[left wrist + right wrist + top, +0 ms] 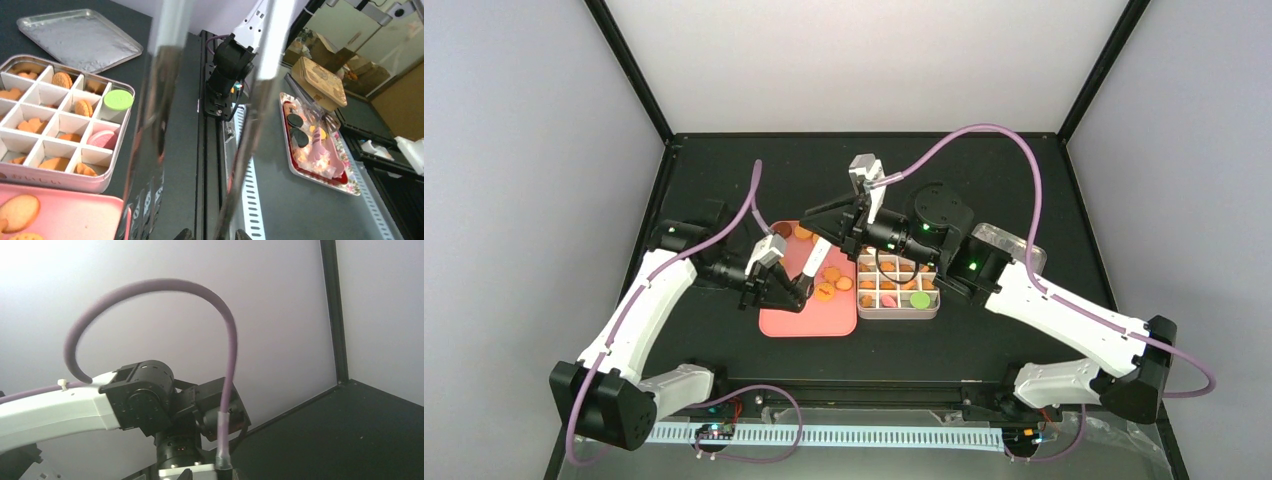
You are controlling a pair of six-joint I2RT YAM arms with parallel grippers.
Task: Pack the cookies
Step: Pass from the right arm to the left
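Several orange cookies (829,283) lie on a pink tray (794,322); two show in the left wrist view (17,212). A divided tin box (900,314) right of the tray holds orange cookies, one green (118,98) and one pink (102,139). My left gripper (782,288) is shut on metal tongs (160,100), whose two white handles stand apart and point away toward my right gripper. My right gripper (820,224) hovers over the tray's far edge. Its wrist view faces the wall and an arm, so its jaws are hidden.
The tin's silver lid (1006,243) lies on the black table behind the box, right of it; it also shows in the left wrist view (80,35). The purple cables arch over the middle. Black frame posts stand at the back corners.
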